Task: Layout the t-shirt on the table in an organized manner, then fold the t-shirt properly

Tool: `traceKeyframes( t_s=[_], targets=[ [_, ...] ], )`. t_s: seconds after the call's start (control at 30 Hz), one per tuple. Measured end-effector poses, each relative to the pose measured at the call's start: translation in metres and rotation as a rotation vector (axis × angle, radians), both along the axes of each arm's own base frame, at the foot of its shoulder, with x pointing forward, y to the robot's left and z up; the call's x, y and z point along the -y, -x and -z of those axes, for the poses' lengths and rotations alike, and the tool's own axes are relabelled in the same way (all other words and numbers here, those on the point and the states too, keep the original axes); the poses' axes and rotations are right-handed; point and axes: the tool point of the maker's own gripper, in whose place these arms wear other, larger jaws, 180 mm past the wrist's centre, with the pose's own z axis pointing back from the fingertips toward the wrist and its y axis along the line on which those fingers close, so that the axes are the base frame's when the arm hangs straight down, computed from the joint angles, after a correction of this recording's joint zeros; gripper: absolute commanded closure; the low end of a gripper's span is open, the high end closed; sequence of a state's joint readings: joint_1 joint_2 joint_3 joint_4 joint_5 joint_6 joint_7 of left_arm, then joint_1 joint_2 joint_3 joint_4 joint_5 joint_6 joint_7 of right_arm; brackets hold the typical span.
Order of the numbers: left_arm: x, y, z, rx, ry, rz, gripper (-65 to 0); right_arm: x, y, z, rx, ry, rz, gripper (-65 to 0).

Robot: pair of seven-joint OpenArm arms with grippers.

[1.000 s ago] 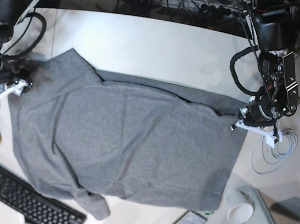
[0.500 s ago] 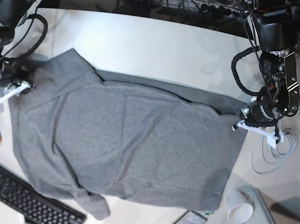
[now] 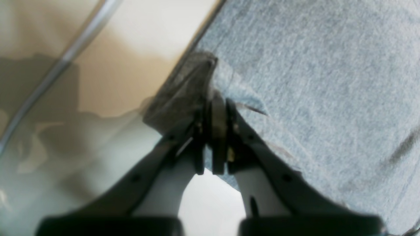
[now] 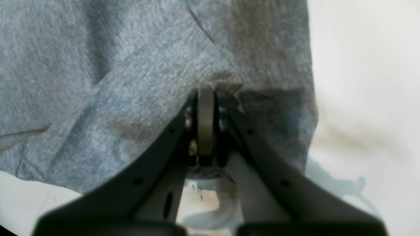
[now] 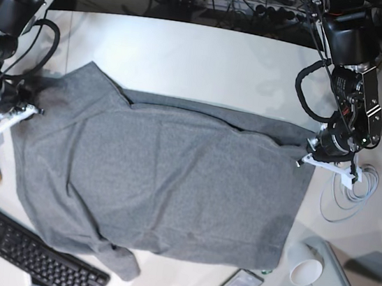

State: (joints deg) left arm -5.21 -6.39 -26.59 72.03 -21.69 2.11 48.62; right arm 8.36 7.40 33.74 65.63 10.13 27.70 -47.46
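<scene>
Lying spread over the middle of the table [image 5: 188, 58], the t-shirt [image 5: 165, 182], still rumpled at seven o'clock; pinching its three o'clock edge, the left gripper [image 5: 310, 159], jaws closed on cloth. Clamping the nine o'clock edge, the right gripper [image 5: 20, 111]; layout looking nearly done, folding not yet begun

Both arms are chunky black housings with white brackets and thick black cables looping off them. Each pincer, left [image 3: 213, 144] and right [image 4: 206, 131], has dark grey fingers dotted with small screw holes.

Right claw [image 4: 206, 108] clamped tight on a pinched fold of the grey t-shirt [image 4: 115, 75] near its edge. Shirt fills 9 to 12 o'clock, white bench [image 4: 367, 82] at 3 o'clock.
</scene>
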Motion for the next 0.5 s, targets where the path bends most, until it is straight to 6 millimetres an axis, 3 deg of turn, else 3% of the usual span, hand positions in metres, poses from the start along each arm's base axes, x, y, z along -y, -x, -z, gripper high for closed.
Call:
traceKeyframes(
  t_s=[0.13, 0.27, 0.5],
  targets=[
    [0.0, 0.0, 0.0, 0.0, 0.001, 0.0, 0.0, -0.002, 0.0, 0.0, 0.0, -0.002, -0.003, -0.6],
    [0.0, -0.001, -0.002, 0.006, -0.001, 0.001, 0.0, 0.003, -0.006, -0.016, 0.026, 0.029, -0.013, -0.6],
    [0.004, -0.025, -0.042, 0.093, -0.015, 0.031, 0.0, 0.007, -0.038, -0.054, 0.084, 0.06, -0.029, -0.6]
  ],
)
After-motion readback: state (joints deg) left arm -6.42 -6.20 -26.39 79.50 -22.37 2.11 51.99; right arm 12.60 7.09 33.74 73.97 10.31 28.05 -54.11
